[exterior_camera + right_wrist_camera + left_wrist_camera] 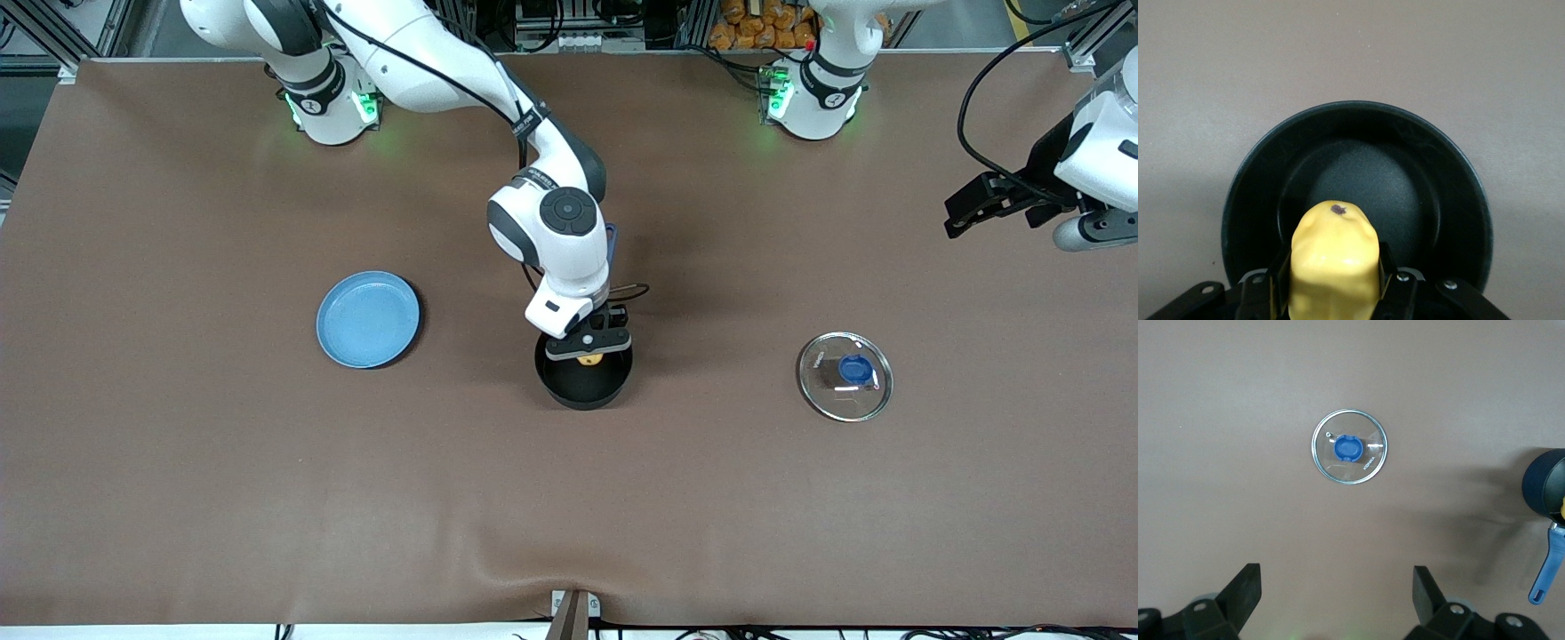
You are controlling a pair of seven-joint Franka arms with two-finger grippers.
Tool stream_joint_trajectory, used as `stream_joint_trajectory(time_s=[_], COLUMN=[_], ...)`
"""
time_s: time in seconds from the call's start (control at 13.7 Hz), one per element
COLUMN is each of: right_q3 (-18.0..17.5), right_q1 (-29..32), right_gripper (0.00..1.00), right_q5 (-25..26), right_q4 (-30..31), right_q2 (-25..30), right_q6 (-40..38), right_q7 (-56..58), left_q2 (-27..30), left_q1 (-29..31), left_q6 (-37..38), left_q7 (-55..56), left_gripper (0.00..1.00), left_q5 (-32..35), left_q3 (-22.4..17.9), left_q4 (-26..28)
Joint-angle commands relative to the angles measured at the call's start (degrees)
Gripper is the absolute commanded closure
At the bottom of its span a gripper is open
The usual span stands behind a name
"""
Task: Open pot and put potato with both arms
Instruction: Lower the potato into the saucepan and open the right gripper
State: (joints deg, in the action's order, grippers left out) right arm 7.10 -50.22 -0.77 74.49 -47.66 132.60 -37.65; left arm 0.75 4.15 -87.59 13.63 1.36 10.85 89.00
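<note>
Front view: brown table [222, 498]

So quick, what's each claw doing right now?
Right claw: closed on the potato, over the pot.
Left claw: open, empty, waiting above the lid.

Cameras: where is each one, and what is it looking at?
Front view: high across the table, facing both arms; it sees the pot, lid, plate, right gripper over the pot, and left gripper waiting at its own end.
Left wrist view: looks down at the lid; its open fingers show.
Right wrist view: looks down into the pot; its fingers grip the potato.
Shared: both wrist views show the pot.
</note>
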Motion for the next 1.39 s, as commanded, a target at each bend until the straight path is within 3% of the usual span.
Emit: stream_joint_trajectory(time_s=[0.0, 0.37, 0.73, 1.03, 1.25, 1.32], right_q3=[1.2, 1.7, 2.1, 2.1, 2.1, 2.1], right_q1=[-1.5, -1.7, -2.1, -2.1, -2.1, -2.1], right_gripper=[1.00, 0.99, 0.74, 0.61, 0.40, 0.29], right_q5=[0.9, 0.9, 1.0, 1.0, 1.2, 1.2], right_q4=[-2.2, -1.8, -1.5, -1.5, -1.5, -1.5], right_q2=[-2.7, -3.3, -3.5, -3.5, -3.5, -3.5], right_q6=[1.5, 1.7, 1.6, 1.6, 1.6, 1.6], right_q7=[-1.6, -2.2, -2.3, -2.3, -2.4, -2.8], left_q2=[0.8, 0.9, 0.9, 0.9, 0.7, 0.7], left_q1=[0.2, 0.2, 0.3, 1.0, 1.0, 1.0], left_q6=[0.6, 0.6, 0.7, 0.7, 0.6, 0.6], left_q7=[-0.1, -0.1, -0.1, -0.2, -0.2, -0.2], left_gripper=[0.00, 0.00, 0.00, 0.00, 0.00, 0.00], left_q5=[-1.0, -1.0, -1.0, -1.0, -1.0, -1.0], left_q3=[-0.2, -0.2, -0.2, -0.1, -0.1, -0.1], left_q4=[0.4, 0.3, 0.2, 0.2, 0.1, 0.1])
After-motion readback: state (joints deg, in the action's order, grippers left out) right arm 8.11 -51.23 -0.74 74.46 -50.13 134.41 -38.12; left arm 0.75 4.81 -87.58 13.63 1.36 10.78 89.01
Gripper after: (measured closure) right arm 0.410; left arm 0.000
